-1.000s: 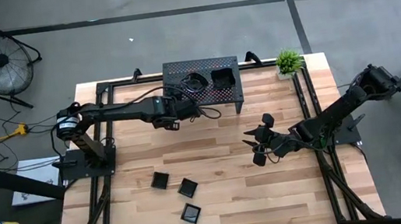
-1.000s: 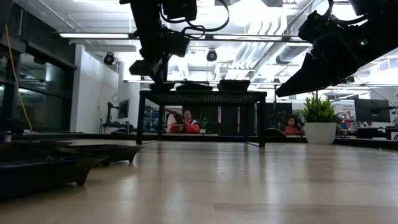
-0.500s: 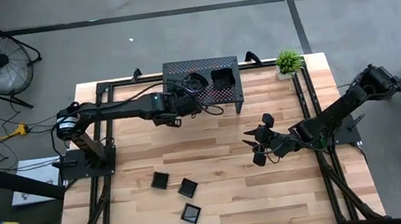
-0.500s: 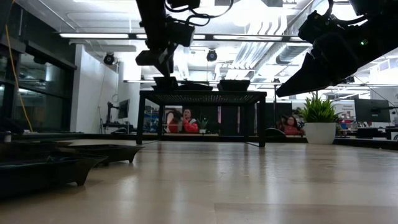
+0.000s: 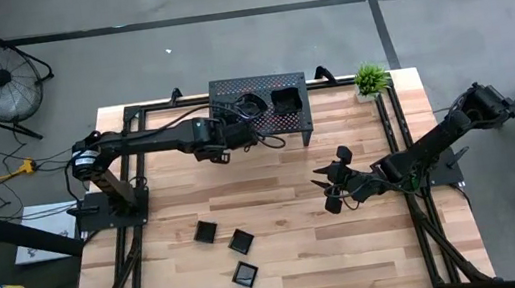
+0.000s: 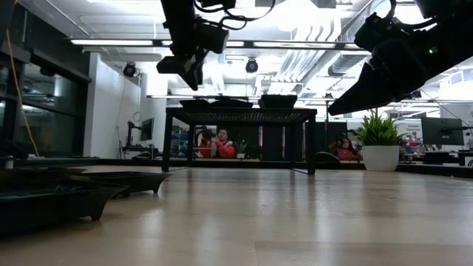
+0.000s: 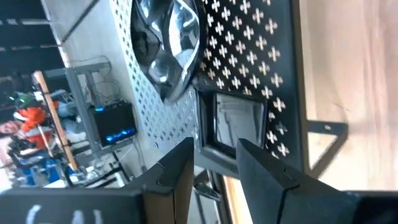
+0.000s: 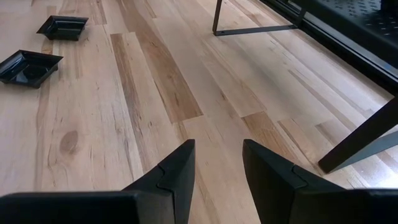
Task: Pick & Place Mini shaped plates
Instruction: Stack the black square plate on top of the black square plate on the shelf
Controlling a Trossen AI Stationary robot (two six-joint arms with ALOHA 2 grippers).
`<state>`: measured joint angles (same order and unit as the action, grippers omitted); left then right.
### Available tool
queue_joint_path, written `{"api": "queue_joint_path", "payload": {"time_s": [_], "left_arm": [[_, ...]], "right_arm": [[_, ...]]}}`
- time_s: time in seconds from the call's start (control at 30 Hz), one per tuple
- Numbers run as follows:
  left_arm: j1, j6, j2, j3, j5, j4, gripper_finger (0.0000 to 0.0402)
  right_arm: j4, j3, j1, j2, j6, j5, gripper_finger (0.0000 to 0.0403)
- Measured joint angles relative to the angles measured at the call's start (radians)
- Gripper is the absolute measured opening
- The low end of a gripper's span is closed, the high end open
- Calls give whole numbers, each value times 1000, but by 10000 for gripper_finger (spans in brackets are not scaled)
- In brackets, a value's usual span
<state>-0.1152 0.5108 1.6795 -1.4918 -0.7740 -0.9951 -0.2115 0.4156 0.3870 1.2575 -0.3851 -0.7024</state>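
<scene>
Three small black plates (image 5: 206, 232) (image 5: 241, 240) (image 5: 246, 274) lie flat on the table at the near left. More plates rest on top of the black perforated rack (image 5: 257, 85) at the far middle: a square one (image 7: 235, 121) near the rack's edge, a glossy leaf-like one (image 7: 168, 43) and a deeper square one (image 5: 285, 98). My left gripper (image 7: 214, 165) hangs open above the rack's left end (image 6: 185, 66), a little above the small square plate, with nothing between its fingers. My right gripper (image 5: 330, 190) waits open over bare wood at the right middle (image 8: 217, 165).
The rack stands on thin legs (image 8: 249, 28), with room under it. A potted plant (image 5: 371, 79) stands at the far right corner. Black frame rails (image 5: 396, 124) run along the table's sides. Bare wood (image 5: 283, 181) lies between the rack and the loose plates.
My left gripper has risen a little above the rack's left end, with the gap between its fingers unchanged. The plates on the rack and on the table lie where they were.
</scene>
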Motion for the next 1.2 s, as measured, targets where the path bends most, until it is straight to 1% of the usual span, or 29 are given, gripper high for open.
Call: {"api": "queue_joint_path", "payload": {"time_s": [0.1, 0.13, 0.23, 0.3, 0.33, 0.4, 0.5, 0.6, 0.67, 0.8, 0.93, 1.03, 1.07, 1.2], "left_arm": [[15, -58, -19, -1, 3, -9, 111], [22, -72, -26, -1, 21, -19, 106], [49, -79, -35, -1, 125, -26, 76], [64, -79, -36, 0, 211, -53, 43], [72, -79, -37, 0, 241, -62, 25], [78, -86, -38, 0, 274, -90, 8], [76, -93, -38, 0, 275, -93, 8], [58, -56, -38, 0, 280, -84, 2], [36, -30, -38, 0, 326, -76, 1], [-25, 47, -38, 0, 453, -80, 1], [-72, 71, -38, 0, 486, -79, 1], [-116, 115, -37, 0, 598, -80, 0], [-128, 128, -32, 0, 619, -72, 0], [-156, 137, -25, 2, 605, -59, 0]], "right_arm": [[2, 0, 0, 0, 0, 3, 129], [3, 0, 0, 0, 0, 3, 129], [8, 0, 0, 0, -6, 3, 129], [9, 0, 0, 0, -8, 3, 129], [10, 0, 0, 0, -8, 3, 129], [13, 0, 0, 0, -8, 3, 129], [13, 0, 0, 0, -11, 3, 129], [12, 0, 0, 0, -11, 3, 129], [12, 0, 0, 0, -11, 3, 129], [12, 0, 0, 0, -11, 3, 129], [12, 0, 0, 0, -10, 3, 129], [12, 0, 0, 0, -9, 1, 129], [12, 0, 0, 0, -9, -2, 129], [13, 0, 0, 0, -8, -3, 129]]}}
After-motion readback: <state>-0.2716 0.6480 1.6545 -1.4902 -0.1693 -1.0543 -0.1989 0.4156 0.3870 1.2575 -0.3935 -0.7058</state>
